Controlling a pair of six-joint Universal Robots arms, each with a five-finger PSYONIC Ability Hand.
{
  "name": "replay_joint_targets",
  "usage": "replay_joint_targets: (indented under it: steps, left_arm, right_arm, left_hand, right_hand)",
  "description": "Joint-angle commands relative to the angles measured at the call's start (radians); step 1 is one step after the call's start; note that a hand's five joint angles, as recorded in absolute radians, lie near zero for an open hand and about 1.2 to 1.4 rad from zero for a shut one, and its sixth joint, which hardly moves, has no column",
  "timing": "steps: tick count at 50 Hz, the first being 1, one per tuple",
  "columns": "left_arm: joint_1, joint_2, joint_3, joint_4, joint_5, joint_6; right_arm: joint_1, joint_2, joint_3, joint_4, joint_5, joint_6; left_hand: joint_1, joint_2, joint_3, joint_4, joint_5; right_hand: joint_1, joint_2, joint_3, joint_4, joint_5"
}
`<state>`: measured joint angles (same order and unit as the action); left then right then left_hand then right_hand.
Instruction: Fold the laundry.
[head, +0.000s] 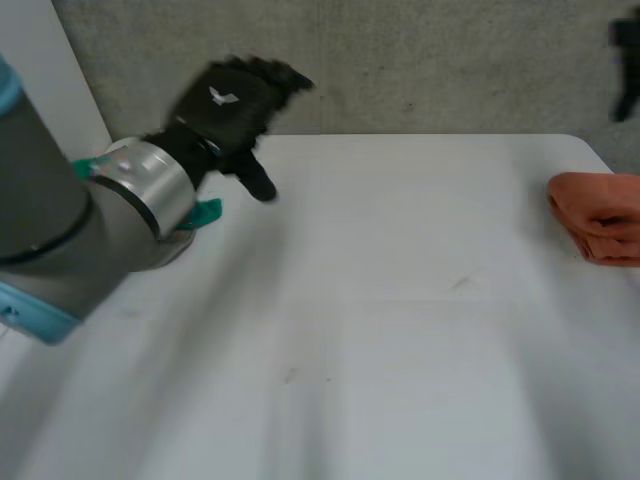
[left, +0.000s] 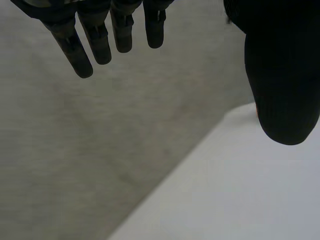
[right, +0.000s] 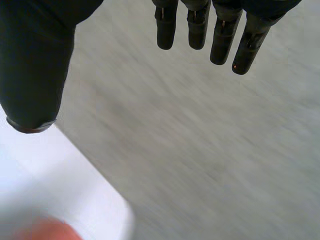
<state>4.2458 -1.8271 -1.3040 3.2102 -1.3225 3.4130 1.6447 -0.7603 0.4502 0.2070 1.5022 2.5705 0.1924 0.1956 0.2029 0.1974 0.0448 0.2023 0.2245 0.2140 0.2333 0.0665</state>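
I see the folded orange cloth (head: 598, 215) at the tabletop's (head: 400, 300) right edge; I can't tell its long axis. My left robot hand (head: 235, 100) hovers far left, fingers straight and empty. My right robot hand (right: 35, 60) is spread, holding nothing.

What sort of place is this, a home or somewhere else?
Probably a lab or test room, not a home: a bare white table before a plain concrete wall, a robot arm over it, and a folded orange cloth near the table's edge, likely for folding practice.
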Motion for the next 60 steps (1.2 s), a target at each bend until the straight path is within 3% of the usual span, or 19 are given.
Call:
replay_joint_targets:
  steps: [1,5,7,11,23,26,29,30,35,42,49,50,53,54,56,57,58,59,60]
  left_arm:
    - [0.215,-0.012,0.022,0.004,0.015,0.012]
    - [0.337,-0.076,0.048,-0.018,0.103,0.026]
    - [0.403,-0.142,0.075,-0.032,0.167,0.040]
    - [0.474,-0.259,0.133,-0.056,0.210,0.102]
    - [0.542,-0.596,0.294,-0.058,0.175,0.425]
    - [0.542,-0.639,0.319,-0.059,0.152,0.442]
    - [0.528,-0.653,0.315,-0.067,0.132,0.451]
    - [0.520,-0.649,0.309,-0.064,0.126,0.451]
    - [0.439,-0.513,0.243,0.031,0.054,0.404]
    - [0.304,-0.113,-0.004,0.269,-0.001,0.096]
    - [0.126,0.048,-0.184,0.189,0.005,-0.037]
    - [0.052,0.054,-0.216,0.156,0.006,-0.050]
    - [-0.070,0.042,-0.254,0.106,0.006,-0.077]
    - [-0.151,0.036,-0.271,0.090,0.005,-0.084]
    - [-0.205,0.013,-0.279,0.070,-0.001,-0.084]
    - [-0.220,-0.006,-0.278,0.059,-0.003,-0.086]
    - [-0.233,-0.052,-0.271,0.041,-0.006,-0.083]
    - [-0.237,-0.069,-0.270,0.031,-0.006,-0.081]
    - [-0.239,-0.081,-0.267,0.024,-0.007,-0.083]
  right_arm:
    - [0.173,-0.161,0.367,-0.011,-0.216,0.126]
    - [0.270,-0.243,0.588,-0.050,-0.290,0.117]
    - [0.312,-0.269,0.700,-0.092,-0.292,0.106]
    - [0.380,-0.296,0.850,-0.144,-0.290,0.065]
    - [0.394,-0.362,1.127,-0.207,-0.263,-0.064]
    - [0.394,-0.373,1.170,-0.236,-0.261,-0.064]
    - [0.394,-0.376,1.190,-0.251,-0.260,-0.066]
    - [0.391,-0.376,1.194,-0.258,-0.255,-0.066]
    - [0.339,-0.407,1.193,-0.261,-0.212,-0.061]
    - [0.293,-0.482,1.180,-0.259,-0.174,-0.035]
    - [0.256,-0.547,1.180,-0.259,-0.174,0.039]
    - [0.241,-0.557,1.179,-0.261,-0.174,0.071]
    - [0.216,-0.573,1.173,-0.261,-0.174,0.108]
    - [0.202,-0.580,1.167,-0.259,-0.174,0.123]
    - [0.192,-0.583,1.162,-0.258,-0.172,0.129]
    - [0.188,-0.583,1.161,-0.258,-0.172,0.129]
    - [0.185,-0.583,1.159,-0.258,-0.169,0.129]
    - [0.184,-0.583,1.159,-0.256,-0.169,0.129]
    - [0.184,-0.583,1.159,-0.256,-0.169,0.129]
  left_hand:
    - [-0.002,-0.006,-0.013,-0.007,-0.029]
    - [0.003,0.000,-0.007,-0.002,-0.023]
    - [0.004,0.000,-0.007,-0.002,-0.023]
    - [0.006,0.003,-0.004,0.001,-0.021]
    - [0.027,0.024,0.016,0.022,0.000]
    - [0.232,0.228,0.221,0.227,0.205]
    - [1.200,1.197,1.190,1.195,1.173]
    - [1.204,1.201,1.193,1.199,1.177]
    - [1.204,1.201,1.193,1.199,1.177]
    - [1.204,1.201,1.193,1.199,1.177]
    - [1.204,1.201,1.193,1.199,1.177]
    - [1.204,1.201,1.193,1.199,1.177]
    - [1.204,1.201,1.193,1.199,1.177]
    - [1.204,1.201,1.193,1.199,1.177]
    - [1.169,1.166,1.159,1.164,1.142]
    - [0.873,0.869,0.862,0.868,0.846]
    - [0.163,0.160,0.153,0.158,0.136]
    - [-0.018,-0.021,-0.028,-0.023,-0.045]
    - [-0.018,-0.021,-0.028,-0.023,-0.045]
  right_hand:
    - [-0.028,-0.050,-0.040,-0.059,-0.066]
    - [-0.028,-0.050,-0.040,-0.059,-0.066]
    - [-0.028,-0.050,-0.040,-0.059,-0.066]
    - [-0.028,-0.050,-0.040,-0.059,-0.066]
    - [-0.028,-0.050,-0.040,-0.059,-0.066]
    - [-0.028,-0.050,-0.040,-0.059,-0.066]
    - [-0.028,-0.050,-0.040,-0.059,-0.066]
    - [-0.028,-0.050,-0.040,-0.059,-0.066]
    - [-0.028,-0.050,-0.040,-0.059,-0.066]
    - [-0.028,-0.050,-0.040,-0.059,-0.066]
    - [-0.028,-0.050,-0.040,-0.059,-0.066]
    - [-0.028,-0.050,-0.040,-0.059,-0.066]
    - [-0.028,-0.050,-0.040,-0.059,-0.066]
    - [-0.028,-0.050,-0.040,-0.059,-0.066]
    - [-0.028,-0.050,-0.040,-0.059,-0.066]
    - [-0.028,-0.050,-0.040,-0.059,-0.066]
    - [-0.028,-0.050,-0.040,-0.059,-0.066]
    - [-0.028,-0.050,-0.040,-0.059,-0.066]
    - [-0.028,-0.050,-0.040,-0.059,-0.066]
